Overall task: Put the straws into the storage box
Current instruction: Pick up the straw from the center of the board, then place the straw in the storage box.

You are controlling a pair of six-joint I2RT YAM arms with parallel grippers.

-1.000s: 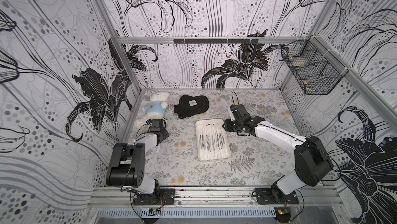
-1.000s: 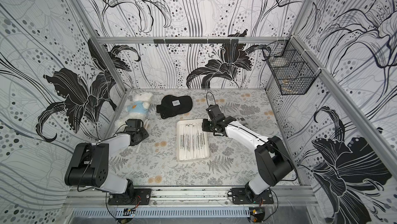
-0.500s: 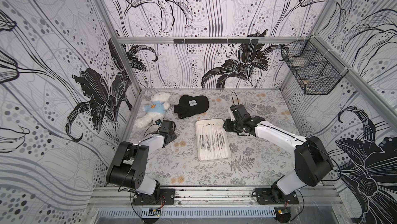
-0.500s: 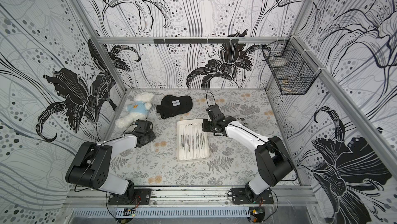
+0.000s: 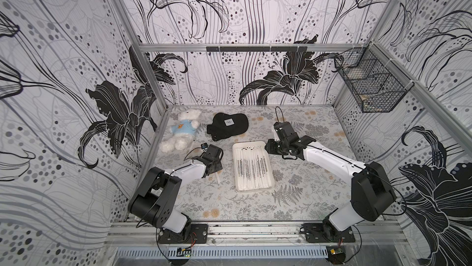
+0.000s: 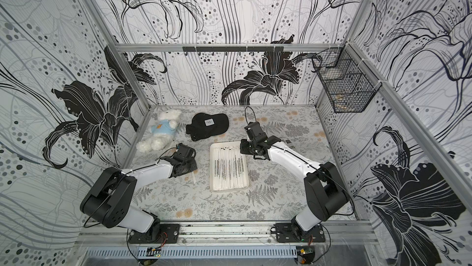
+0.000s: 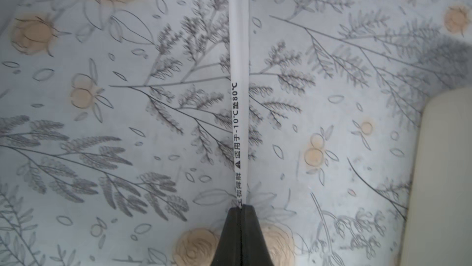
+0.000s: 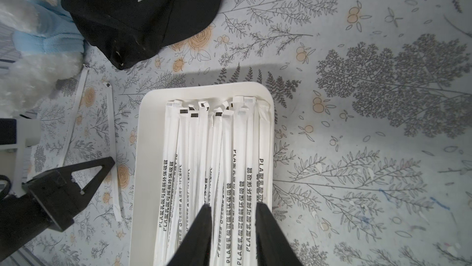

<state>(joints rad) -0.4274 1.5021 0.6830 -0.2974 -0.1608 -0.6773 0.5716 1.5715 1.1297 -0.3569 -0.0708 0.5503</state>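
Your left arm (image 5: 184, 171) reached low and forward from its base, elbow folded back near the rail and wrist pitched downward. Your left claw (image 7: 241, 207) was pinched fully together, its two dark tips meeting on the middle of a straw (image 7: 238, 73). Your right arm (image 5: 329, 160) stretched farther out and inward, forearm long and nearly level, wrist bent down. Your right claw (image 8: 233, 207) stood partly apart — a clear gap showed between its fingers (image 8: 196, 234), and they gripped nothing.
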